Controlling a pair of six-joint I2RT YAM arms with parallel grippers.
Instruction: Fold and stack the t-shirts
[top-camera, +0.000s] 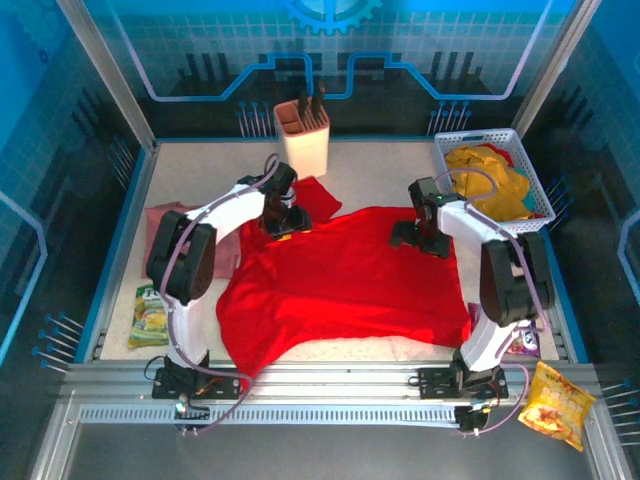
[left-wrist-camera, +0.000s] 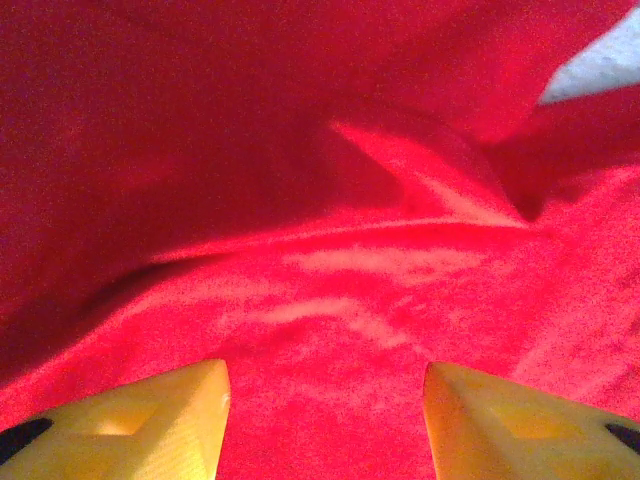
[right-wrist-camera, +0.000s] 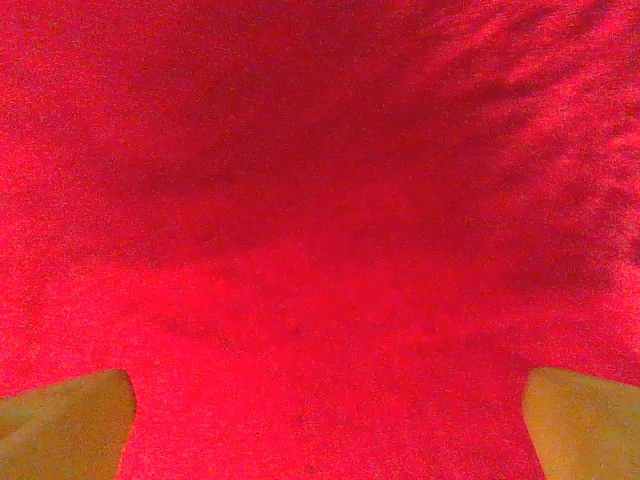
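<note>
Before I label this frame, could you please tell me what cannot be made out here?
Pink t-shirt: top view, largely covered by the left arm.
Yellow t-shirts: heaped in the basket, count unclear.
Red t-shirt: wrist views too close to tell which part.

My left arm (top-camera: 225, 205) hides part of the pink t-shirt (top-camera: 162, 222); each wrist view's bottom edge crops my left fingers (left-wrist-camera: 150, 420) and right fingers (right-wrist-camera: 70, 425).

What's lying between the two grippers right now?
Just the red t-shirt. In the top view its cloth runs unbroken from the left gripper to the right gripper, with nothing resting on that stretch.
</note>
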